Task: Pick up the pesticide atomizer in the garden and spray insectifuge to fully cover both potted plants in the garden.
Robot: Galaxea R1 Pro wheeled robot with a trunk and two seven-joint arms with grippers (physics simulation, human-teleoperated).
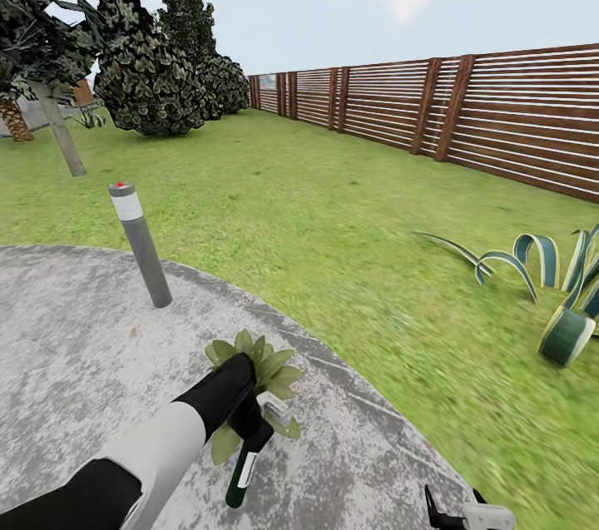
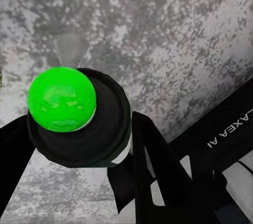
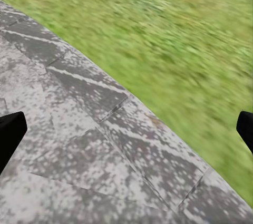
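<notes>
- Left claw [image 1: 249, 422]: closed on the pesticide atomizer [image 1: 242, 476], which hangs below it over the paved patio [image 1: 75, 347], label outward; the left wrist view shows the bottle's black head [image 2: 79, 124] clamped between dark fingers [image 2: 153, 166], with a bright green cap [image 2: 62, 99].
- Potted plant [image 1: 270, 368]: one low rosette on the patio near its edge, directly behind the left claw, partly hidden by the arm.
- Right claw [image 1: 453, 513]: low over the patio rim by the lawn [image 1: 333, 222]; fingertips stand wide apart, empty.
- Nearby: grey bollard [image 1: 140, 243], striped agave [image 1: 566, 289], slatted fence [image 1: 499, 110].
- Step, judged: atomizer picked up; spraying this plant in hand.
- Next move: aim nozzle at the leaves; nozzle direction unclear.
</notes>
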